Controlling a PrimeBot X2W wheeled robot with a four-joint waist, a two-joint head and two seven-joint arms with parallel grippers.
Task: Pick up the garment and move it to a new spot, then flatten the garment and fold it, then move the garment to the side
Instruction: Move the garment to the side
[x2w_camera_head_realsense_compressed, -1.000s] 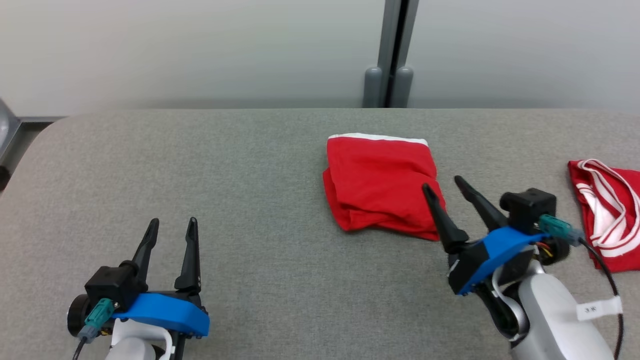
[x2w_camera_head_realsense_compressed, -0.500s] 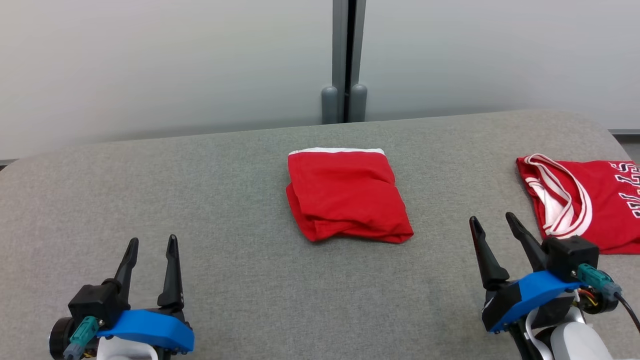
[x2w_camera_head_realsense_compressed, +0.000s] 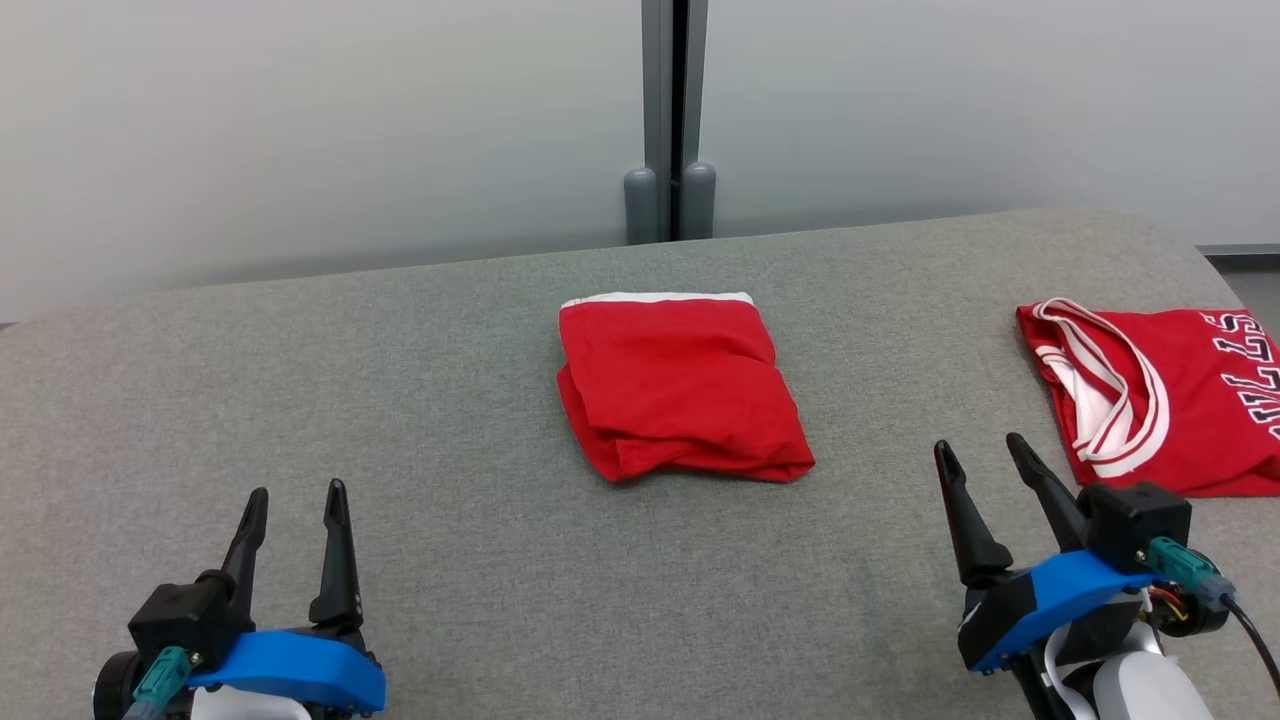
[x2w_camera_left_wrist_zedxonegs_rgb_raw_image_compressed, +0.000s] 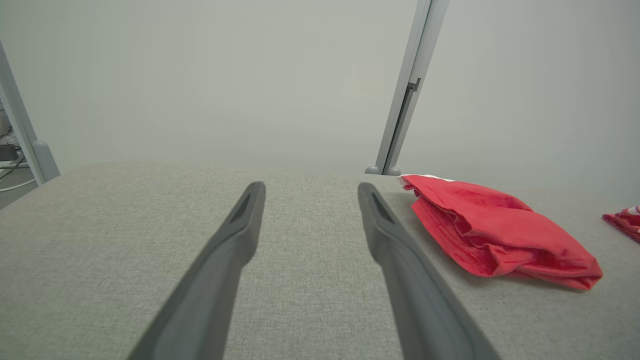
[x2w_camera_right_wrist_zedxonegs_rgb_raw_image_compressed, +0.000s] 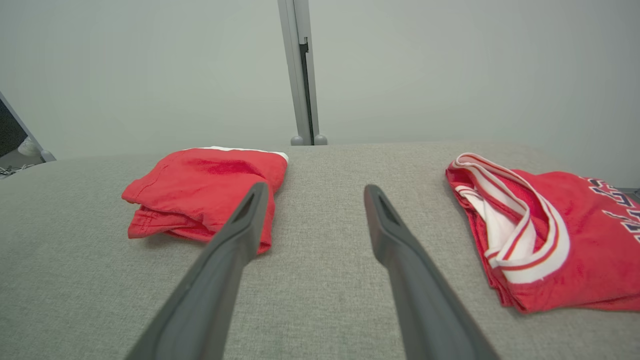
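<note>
A folded red garment (x2w_camera_head_realsense_compressed: 680, 390) lies at the middle of the grey bench (x2w_camera_head_realsense_compressed: 400, 350), white-trimmed edge on the far side and bulky folded edge toward the robot; it looks close to square, so its long axis is hard to call. The left fingers (x2w_camera_head_realsense_compressed: 337, 550) and right fingers (x2w_camera_head_realsense_compressed: 962, 520) hover low at the near corners of the bench, each pair spread wide and holding nothing. The garment sits ahead of both and between them, forward and to the right of the left pair, forward and to the left of the right pair; the right pair looks somewhat nearer. A second red jersey (x2w_camera_head_realsense_compressed: 1160, 400) with white striping lies at the bench's right end, just beyond the right fingers and well apart from the folded piece. With folding apparently done, a sideways move would likely fall to the right arm, reaching in at the garment's near right corner.
</note>
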